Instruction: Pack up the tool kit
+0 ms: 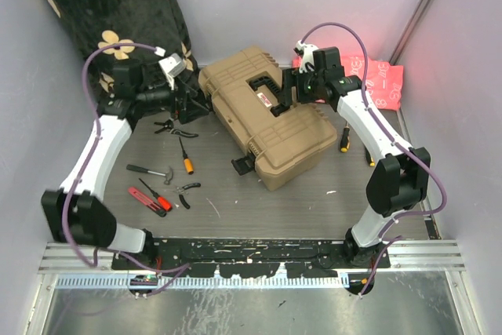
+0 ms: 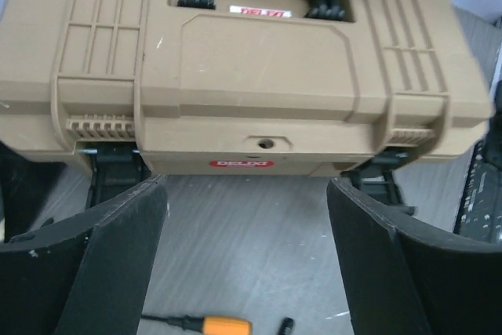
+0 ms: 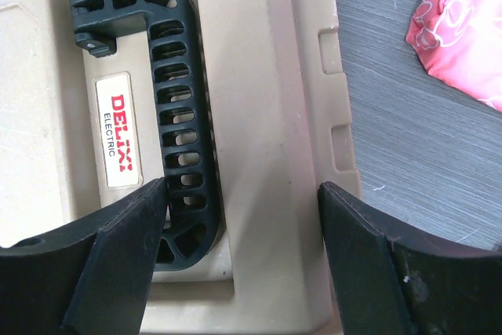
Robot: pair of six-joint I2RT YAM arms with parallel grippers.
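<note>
The tan toolbox (image 1: 271, 119) lies closed in the middle of the table, turned at an angle, with its black handle (image 1: 265, 88) folded into the lid. My left gripper (image 1: 191, 104) is open and empty, raised at the box's left side. In the left wrist view (image 2: 247, 221) it faces the box's side wall (image 2: 235, 60), a short way off. My right gripper (image 1: 289, 93) is closed on the lid. In the right wrist view (image 3: 243, 225) its jaws stand either side of the lid ridge beside the handle (image 3: 176, 115). Loose tools lie to the left.
Left of the box lie black pliers (image 1: 166, 125), an orange-handled screwdriver (image 1: 186, 156) (image 2: 220, 325), a hammer (image 1: 149, 171), red-handled tools (image 1: 147, 200) and small pliers (image 1: 186, 192). A screwdriver (image 1: 345, 139) lies right of the box. A pink cloth (image 1: 380, 82) (image 3: 463, 37) and a black floral blanket (image 1: 118, 5) lie at the back.
</note>
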